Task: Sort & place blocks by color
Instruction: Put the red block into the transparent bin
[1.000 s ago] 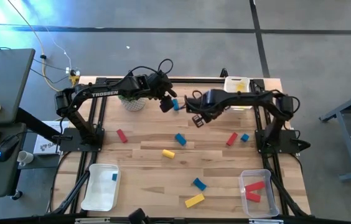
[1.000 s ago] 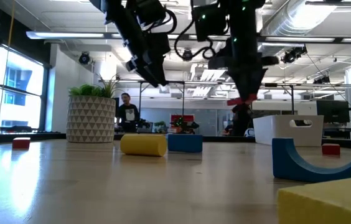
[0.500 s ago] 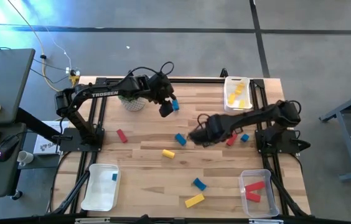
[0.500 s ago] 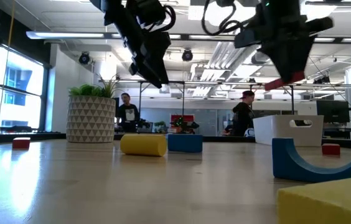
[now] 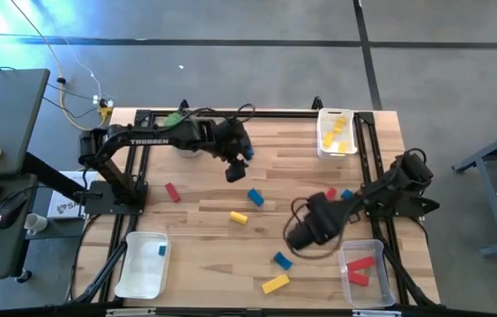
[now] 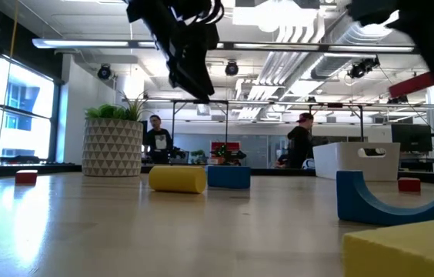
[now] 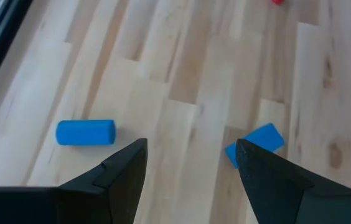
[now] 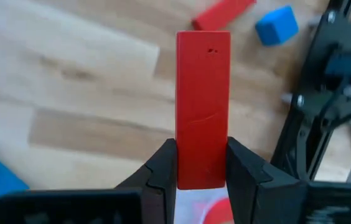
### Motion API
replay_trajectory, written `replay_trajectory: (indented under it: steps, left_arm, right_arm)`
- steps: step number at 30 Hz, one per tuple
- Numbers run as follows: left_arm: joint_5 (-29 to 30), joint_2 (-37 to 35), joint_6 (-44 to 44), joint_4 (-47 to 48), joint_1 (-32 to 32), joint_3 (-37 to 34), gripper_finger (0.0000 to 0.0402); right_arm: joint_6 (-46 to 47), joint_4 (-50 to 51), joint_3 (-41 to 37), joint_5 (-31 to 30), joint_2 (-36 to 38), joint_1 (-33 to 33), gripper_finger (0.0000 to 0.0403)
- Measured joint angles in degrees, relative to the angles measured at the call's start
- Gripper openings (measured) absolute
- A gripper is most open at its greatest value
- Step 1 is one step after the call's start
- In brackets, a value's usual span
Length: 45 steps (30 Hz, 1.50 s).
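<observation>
A long red block is pinched between the fingers of the right gripper, which is held above the worktop near the clear tray at the front right corner, where two red blocks lie. The left gripper is spread and empty, raised over the rear middle of the worktop; a blue cylinder and a blue block are seen on the wood beyond its fingers. Yellow blocks are gathered in the rear right tray.
</observation>
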<state>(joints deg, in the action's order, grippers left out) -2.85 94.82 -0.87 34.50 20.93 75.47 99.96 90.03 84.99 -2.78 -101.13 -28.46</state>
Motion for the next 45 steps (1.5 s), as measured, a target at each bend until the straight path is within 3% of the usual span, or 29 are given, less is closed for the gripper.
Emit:
replay_trajectory:
  steps: [8, 21, 36, 45]
  left_arm:
    - [0.02, 0.01, -3.66, -0.25, -2.66, -0.01, 0.0232]
    - [0.02, 0.15, -20.27, -0.48, -4.91, -0.01, 0.0232]
    - [-1.64, 8.5, -39.6, -3.01, -9.75, -0.01, 0.0232]
    - [-0.35, 13.95, -41.4, -5.16, -12.09, -0.03, 0.0232]
  right_arm:
    - [9.31, -0.01, -0.02, 5.55, -0.01, -11.14, 0.0078]
    - [30.22, -2.77, -0.04, 11.0, -0.01, -26.09, 0.0078]
    - [28.7, -11.19, -0.04, 18.24, -0.03, -31.08, 0.009]
    - [28.59, -11.86, -0.04, 23.82, -0.03, -31.55, 0.0104]
